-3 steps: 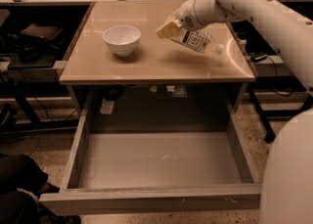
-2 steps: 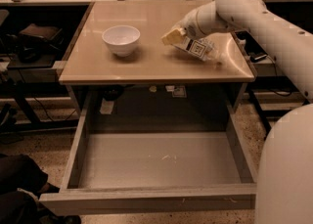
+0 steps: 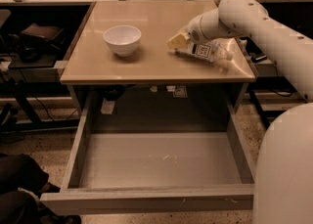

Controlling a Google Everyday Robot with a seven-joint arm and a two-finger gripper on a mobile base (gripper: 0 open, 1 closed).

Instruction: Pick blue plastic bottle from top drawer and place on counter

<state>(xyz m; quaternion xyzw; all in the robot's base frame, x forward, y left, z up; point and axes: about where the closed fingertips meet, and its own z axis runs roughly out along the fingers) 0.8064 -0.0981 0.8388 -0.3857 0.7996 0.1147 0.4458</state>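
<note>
Down on its side on the worktop, right half, near the right edge: blue plastic bottle, label up, cap end apparently toward the front-right corner, other end toward centre. Touching that inner end, gripper, reaching in from the right on the pale arm at a low slant. State of jaws: cannot tell. Tips at the bottle, but clamped, letting go or merely alongside, no way to say. Low angle prob. chosen to bring the bottle flat to the surface rather than drop it. Lying flat also likely a steadier rest for a crinkled, lightweight container than standing on its base. Well apart to the left, white bowl, upright, not in the way. Below and in front, top drawer pulled wide open, flat grey bottom bare exc. a few specks, i.e. nothing left to fetch. Judged stage: placement as good as done, w/ retreat to come; how far along the release is, not clear. Risk worth noting: round body near the edge, apt to roll if nudged on withdrawal. Straight lift-off advisable.
</note>
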